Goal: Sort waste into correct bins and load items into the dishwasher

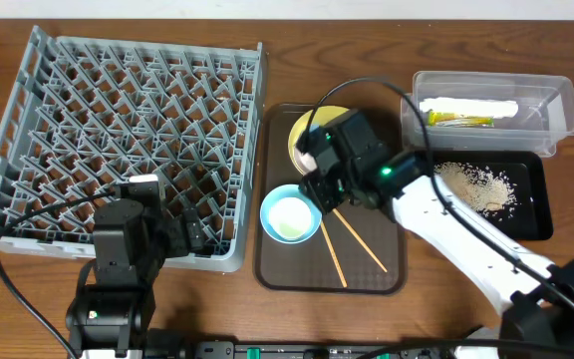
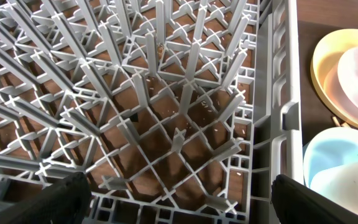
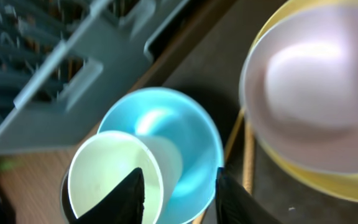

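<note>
Nearest the lens in the right wrist view: two black fingertips [image 3: 134, 196] of the right gripper [image 3: 178, 177], set part-way open. One tip is seen over the mouth of the white cup [image 3: 107, 177], the other at the outer rim of the light blue bowl [image 3: 185, 130]. Nothing is seen clamped between them.

The cup is nested upright in the blue bowl on the brown serving tray [image 1: 392, 279]. Just beside it the pale pink bowl [image 3: 316, 74] is stacked on the yellow plate [image 3: 328, 183]. The chopsticks [image 1: 362, 242] are laid loose on the tray, splayed apart.

Waste is judged done — napkin [image 1: 471, 106] and wrapper [image 1: 461, 122] are in the clear tub [image 1: 556, 100], rice scraps [image 1: 476, 184] in the black tray [image 1: 531, 224].

Dish rack [image 1: 118, 110]: no dishes are seen in it. The left gripper [image 2: 180, 186] is held over its near right corner, jaws wide apart, nothing in them.

Step in hand, as judged: loading of dishes, with the cup addressed first. Next move calls for the far tip to be brought inside the bowl so that the cup's wall alone is pinched — then a straight lift clear of the bowl and a carry across the rack wall, the cup to be set between pegs.
</note>
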Robot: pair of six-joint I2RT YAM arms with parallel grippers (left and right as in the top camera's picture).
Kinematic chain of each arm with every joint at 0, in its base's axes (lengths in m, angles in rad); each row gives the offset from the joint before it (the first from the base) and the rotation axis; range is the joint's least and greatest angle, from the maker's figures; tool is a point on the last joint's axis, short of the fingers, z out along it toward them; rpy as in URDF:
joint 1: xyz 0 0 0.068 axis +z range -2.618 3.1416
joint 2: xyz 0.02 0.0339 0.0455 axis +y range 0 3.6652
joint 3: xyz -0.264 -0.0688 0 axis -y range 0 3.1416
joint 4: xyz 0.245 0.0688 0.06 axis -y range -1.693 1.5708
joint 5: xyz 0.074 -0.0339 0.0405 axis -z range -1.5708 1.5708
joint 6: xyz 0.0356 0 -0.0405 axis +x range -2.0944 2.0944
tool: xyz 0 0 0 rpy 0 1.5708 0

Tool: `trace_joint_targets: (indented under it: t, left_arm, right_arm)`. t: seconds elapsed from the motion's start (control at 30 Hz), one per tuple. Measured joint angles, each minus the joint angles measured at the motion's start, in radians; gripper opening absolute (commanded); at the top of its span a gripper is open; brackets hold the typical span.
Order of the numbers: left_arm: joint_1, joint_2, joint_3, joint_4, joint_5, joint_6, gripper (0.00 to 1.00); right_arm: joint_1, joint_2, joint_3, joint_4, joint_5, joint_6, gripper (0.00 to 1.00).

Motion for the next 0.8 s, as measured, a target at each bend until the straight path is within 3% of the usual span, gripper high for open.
trace_joint_targets:
  t: [0.17,0.3,0.57,0.8]
  left_arm:
    - [0.000,0.000,0.000,0.000,0.000,0.000,0.96]
    - [0.000,0.000,0.000,0.000,0.000,0.000,0.96]
    - [0.000,0.000,0.000,0.000,0.000,0.000,0.96]
    - [0.000,0.000,0.000,0.002,0.005,0.000,0.96]
  right_arm:
    - [0.027,0.056,-0.011,-0.027,-0.005,0.010,0.26]
    - [0.043,0.107,-0.016,-0.035,-0.006,0.019,0.14]
    - [0.049,0.128,-0.018,0.001,-0.004,0.029,0.01]
    - [-0.006,0.074,0.035,-0.050,-0.003,0.029,0.01]
